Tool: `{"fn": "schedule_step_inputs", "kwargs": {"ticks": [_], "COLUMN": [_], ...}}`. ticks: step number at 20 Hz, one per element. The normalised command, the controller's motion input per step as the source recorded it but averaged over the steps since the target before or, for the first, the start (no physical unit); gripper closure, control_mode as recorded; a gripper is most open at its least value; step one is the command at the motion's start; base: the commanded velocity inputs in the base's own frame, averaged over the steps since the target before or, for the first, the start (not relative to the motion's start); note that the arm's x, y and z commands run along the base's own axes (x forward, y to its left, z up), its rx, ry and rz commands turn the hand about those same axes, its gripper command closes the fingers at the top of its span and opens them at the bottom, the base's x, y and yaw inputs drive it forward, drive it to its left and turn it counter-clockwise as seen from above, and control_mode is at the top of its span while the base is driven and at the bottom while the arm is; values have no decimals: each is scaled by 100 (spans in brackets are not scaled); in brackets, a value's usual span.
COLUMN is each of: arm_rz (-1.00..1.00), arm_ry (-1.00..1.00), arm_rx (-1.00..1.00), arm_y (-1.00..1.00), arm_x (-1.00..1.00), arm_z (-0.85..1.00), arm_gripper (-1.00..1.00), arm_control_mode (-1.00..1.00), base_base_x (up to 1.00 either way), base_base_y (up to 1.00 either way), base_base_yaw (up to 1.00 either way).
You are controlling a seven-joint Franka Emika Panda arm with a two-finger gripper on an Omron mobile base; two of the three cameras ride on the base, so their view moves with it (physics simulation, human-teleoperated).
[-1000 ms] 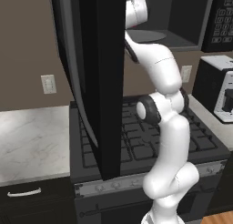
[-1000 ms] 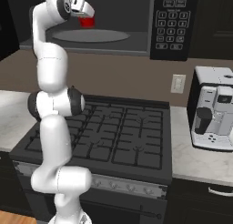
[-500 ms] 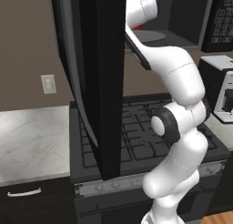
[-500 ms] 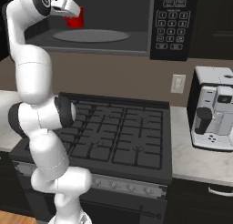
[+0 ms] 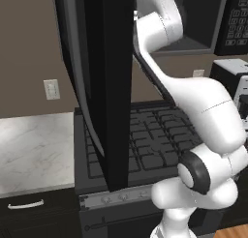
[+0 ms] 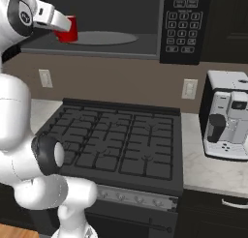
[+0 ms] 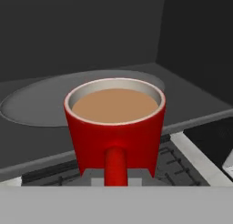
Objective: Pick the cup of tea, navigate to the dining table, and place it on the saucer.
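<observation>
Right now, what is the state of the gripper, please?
Gripper: closed on the handle of the red cup of tea, held at the microwave opening.

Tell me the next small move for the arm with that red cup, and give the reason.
Probably keep drawing the cup of tea straight back out of the microwave, level. The gripper has its jaws shut on the handle, the cup sits at the front edge of the cavity off the turntable, and the tea stands near the rim. The open door hangs close beside the arm.
</observation>
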Motion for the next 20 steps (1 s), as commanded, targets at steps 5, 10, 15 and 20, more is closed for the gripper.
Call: {"fn": "schedule_step_inputs", "kwargs": {"ticks": [5, 10, 15, 20], "arm_rz": [1, 1, 7, 11], "arm_ry": [-13, -2, 0, 1], "arm_rx": [1, 6, 7, 5], "arm_y": [-29, -38, -42, -27], "arm_x": [-100, -100, -100, -96], "arm_z": [-35, -46, -42, -33], "arm_gripper": [100, 100, 100, 100], "arm_control_mode": [-100, -100, -100, -100], "base_base_x": [0, 0, 0, 0], "base_base_y": [0, 0, 0, 0], "base_base_yaw": [0, 0, 0, 0]}}
